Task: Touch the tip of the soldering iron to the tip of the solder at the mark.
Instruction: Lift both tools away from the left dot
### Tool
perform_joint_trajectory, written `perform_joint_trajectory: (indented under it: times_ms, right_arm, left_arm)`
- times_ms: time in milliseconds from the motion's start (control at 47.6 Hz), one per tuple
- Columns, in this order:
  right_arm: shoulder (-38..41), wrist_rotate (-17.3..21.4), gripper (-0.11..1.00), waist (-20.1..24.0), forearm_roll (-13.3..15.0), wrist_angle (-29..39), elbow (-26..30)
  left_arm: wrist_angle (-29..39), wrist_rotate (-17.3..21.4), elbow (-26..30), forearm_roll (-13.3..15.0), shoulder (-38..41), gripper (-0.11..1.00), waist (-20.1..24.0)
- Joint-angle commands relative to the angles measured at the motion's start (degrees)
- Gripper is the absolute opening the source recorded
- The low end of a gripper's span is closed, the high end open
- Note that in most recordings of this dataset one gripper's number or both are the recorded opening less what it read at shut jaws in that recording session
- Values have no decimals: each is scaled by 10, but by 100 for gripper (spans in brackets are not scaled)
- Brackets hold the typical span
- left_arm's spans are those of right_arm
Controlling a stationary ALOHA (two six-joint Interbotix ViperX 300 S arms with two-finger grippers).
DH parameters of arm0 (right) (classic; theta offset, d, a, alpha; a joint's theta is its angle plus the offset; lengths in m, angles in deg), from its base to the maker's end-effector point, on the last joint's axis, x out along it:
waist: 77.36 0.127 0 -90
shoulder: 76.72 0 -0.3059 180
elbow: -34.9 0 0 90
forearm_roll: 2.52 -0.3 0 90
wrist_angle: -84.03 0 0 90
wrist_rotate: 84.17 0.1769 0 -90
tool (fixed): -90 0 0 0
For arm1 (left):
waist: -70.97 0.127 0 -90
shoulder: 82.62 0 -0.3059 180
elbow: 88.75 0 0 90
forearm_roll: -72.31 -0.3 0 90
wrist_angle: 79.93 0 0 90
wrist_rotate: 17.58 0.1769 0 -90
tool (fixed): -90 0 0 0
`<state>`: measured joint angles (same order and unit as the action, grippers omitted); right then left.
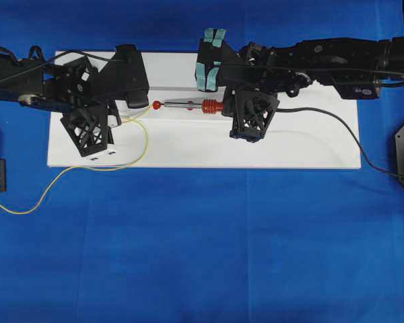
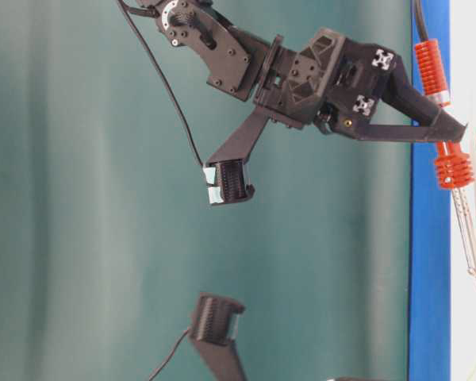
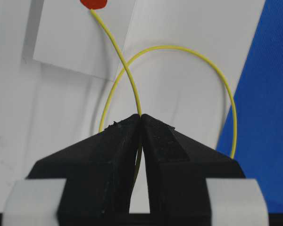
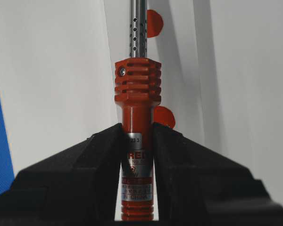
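My left jaws (image 3: 140,117) pinch solder (image 3: 120,56); right jaws (image 4: 137,136) clamp soldering iron (image 4: 137,94). Risk: thin wire flexes, tip slips off red mark (image 3: 94,4).

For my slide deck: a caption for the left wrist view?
Left pincer shut on the solder, its free end reaching the red mark.

I observed a blue-covered table (image 1: 202,256) bearing a white board (image 1: 289,145). A red mark (image 1: 157,105) sat on the board. The solder (image 1: 87,169) trailed off the board's front edge onto the blue surface.
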<state>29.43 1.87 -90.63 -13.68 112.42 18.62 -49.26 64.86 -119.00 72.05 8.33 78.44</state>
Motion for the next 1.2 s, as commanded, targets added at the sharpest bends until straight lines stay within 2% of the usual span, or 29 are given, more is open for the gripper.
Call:
perform_joint_trajectory:
  times_ms: [0, 357, 693, 924, 1176]
  right_arm:
    - [-7, -1, 6, 1, 1, -4, 13]
    - [-7, -3, 6, 1, 1, -5, 13]
    - [-23, -3, 6, 1, 4, -6, 9]
    - [-102, 3, 6, -1, 24, -6, -38]
    - [-175, 4, 6, -4, 24, -9, -115]
  left_arm:
    - [3, -2, 10, -2, -34, 3, -7]
    - [25, -4, -25, -1, -145, 3, -8]
    - [26, -4, -27, -1, -147, 3, -8]
    - [32, -4, -27, -1, -148, 3, -9]
    - [33, -4, -27, -1, -149, 3, -9]
